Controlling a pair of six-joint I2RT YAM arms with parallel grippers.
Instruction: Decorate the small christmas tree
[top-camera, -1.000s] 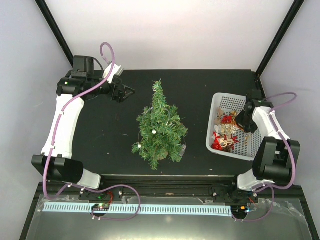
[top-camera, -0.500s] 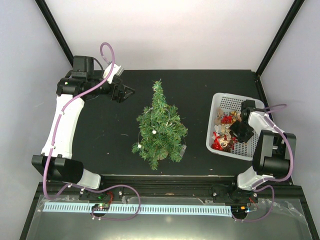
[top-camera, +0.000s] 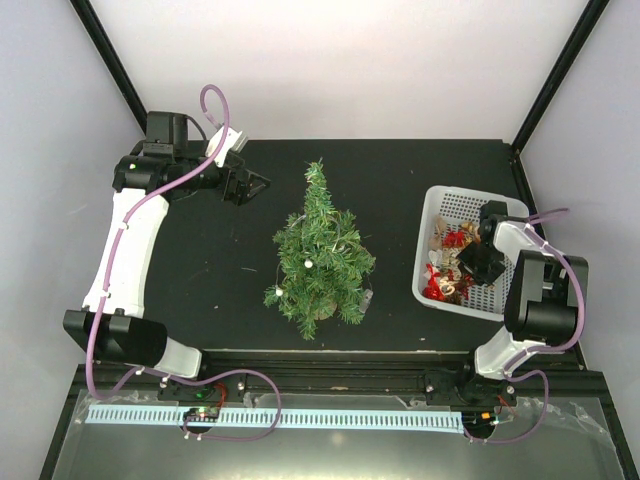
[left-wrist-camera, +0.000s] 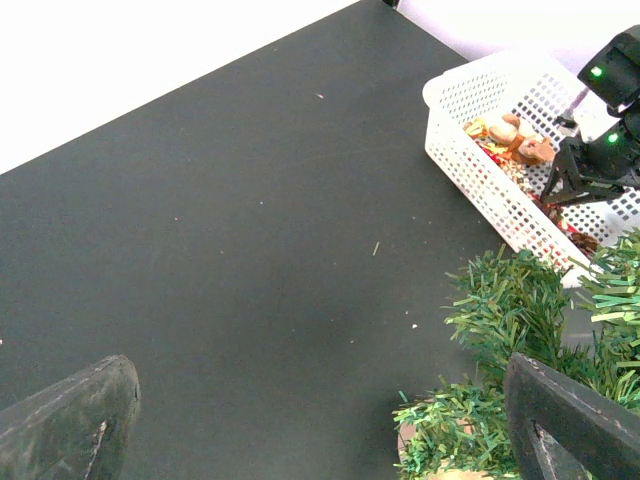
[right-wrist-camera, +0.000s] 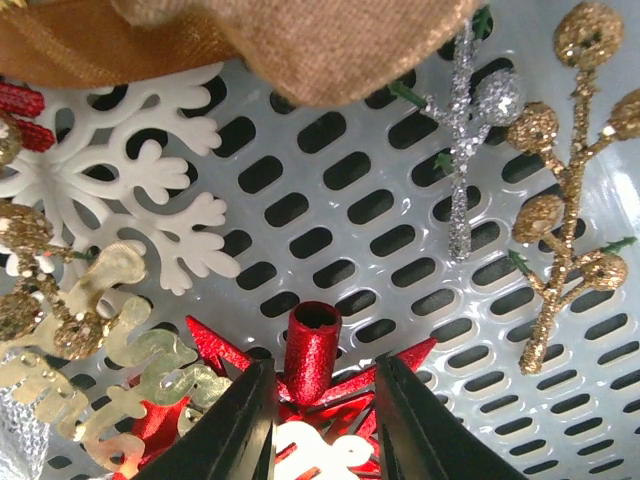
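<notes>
I'm holding the left gripper (top-camera: 257, 185) wide open, arm outstretched; the right gripper (right-wrist-camera: 325, 375) is pointing straight down, jaws narrowly parted.

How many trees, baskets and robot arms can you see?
small christmas tree: 1
white basket: 1
robot arms: 2 (left arm, right arm)
Total: 4

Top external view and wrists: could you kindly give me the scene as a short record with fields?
Tree: small christmas tree upright, centre.
Basket: white basket to its right, ornaments inside.
Left: left gripper open, far side, left of the tree.
Right: right gripper inside the basket, jaws apart astride the red star and its tube.
</notes>
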